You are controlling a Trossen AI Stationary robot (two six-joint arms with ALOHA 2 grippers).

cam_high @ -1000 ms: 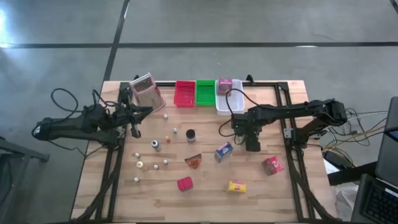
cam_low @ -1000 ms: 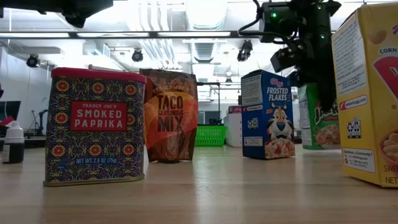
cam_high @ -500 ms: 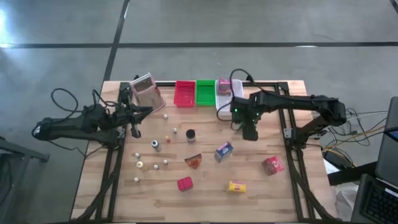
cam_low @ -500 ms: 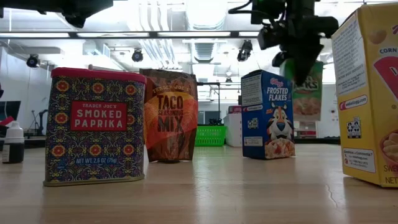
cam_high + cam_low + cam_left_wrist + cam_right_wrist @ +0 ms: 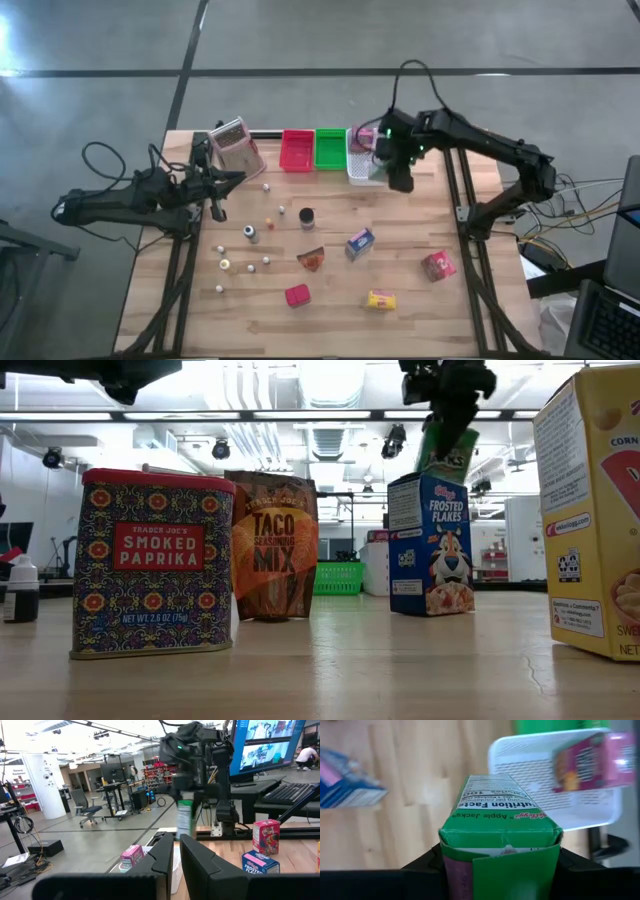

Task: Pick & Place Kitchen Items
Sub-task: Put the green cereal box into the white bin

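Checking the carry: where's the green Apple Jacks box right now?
The green Apple Jacks box is held in the right gripper, in the air over the white tray's near right corner, at the table's far side.

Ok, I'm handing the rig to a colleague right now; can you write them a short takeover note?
Right gripper: jaws shut on the green Apple Jacks box, held in the air at the near edge of the white tray.
Left gripper: jaws shut, empty, waiting at the table's left side.
Done: a pink box already lies in the white tray.
Left: set the green box down, probably in the white tray. Still on the table: blue Frosted Flakes box, red box, yellow box, paprika tin, taco mix packet, dark jar and small bottles. The red tray and green tray look empty.
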